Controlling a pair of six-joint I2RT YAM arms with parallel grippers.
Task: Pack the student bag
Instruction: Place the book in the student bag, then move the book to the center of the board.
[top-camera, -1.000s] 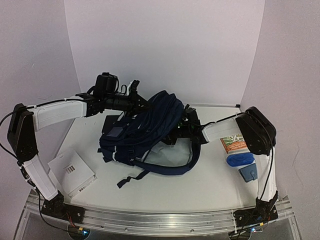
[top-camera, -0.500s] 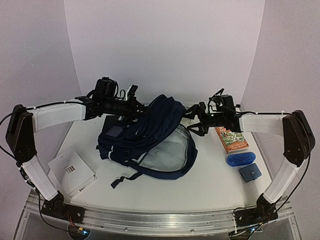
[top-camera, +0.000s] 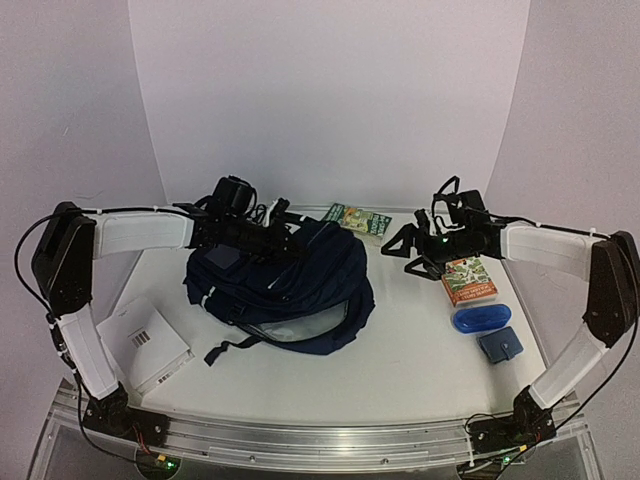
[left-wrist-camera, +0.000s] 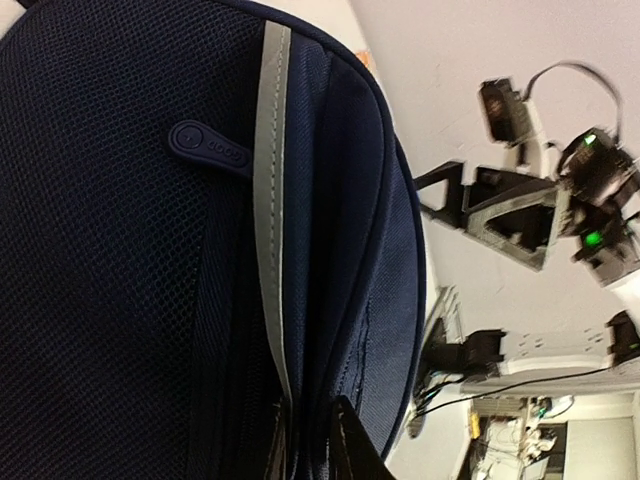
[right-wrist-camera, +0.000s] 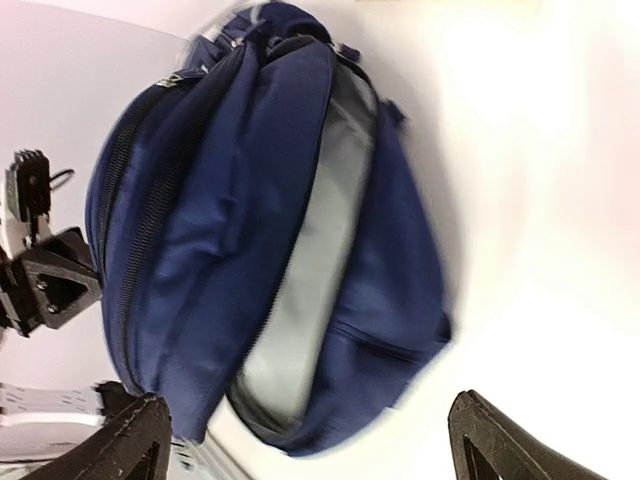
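The student bag (top-camera: 280, 285), navy with a grey stripe, lies slumped in the middle of the table, its main opening showing grey lining (top-camera: 300, 322) toward the front. My left gripper (top-camera: 298, 244) sits on the bag's upper back edge. In the left wrist view the gripper (left-wrist-camera: 312, 425) pinches a fold of navy fabric beside the grey stripe (left-wrist-camera: 270, 200), jaws almost together. My right gripper (top-camera: 405, 245) hovers to the bag's right, apart from it and open. The right wrist view shows its fingertips (right-wrist-camera: 130, 440) spread wide, with the bag (right-wrist-camera: 230, 200) beyond them.
A green book (top-camera: 357, 217) lies behind the bag. Right of it are an orange book (top-camera: 468, 280), a blue oval case (top-camera: 481, 318) and a small blue pouch (top-camera: 500, 344). A white booklet (top-camera: 145, 343) lies at the front left.
My right gripper let go of the bag's opening, drew back to the right and opened wide. The left gripper came down and the bag sank flat, uncovering the green book.
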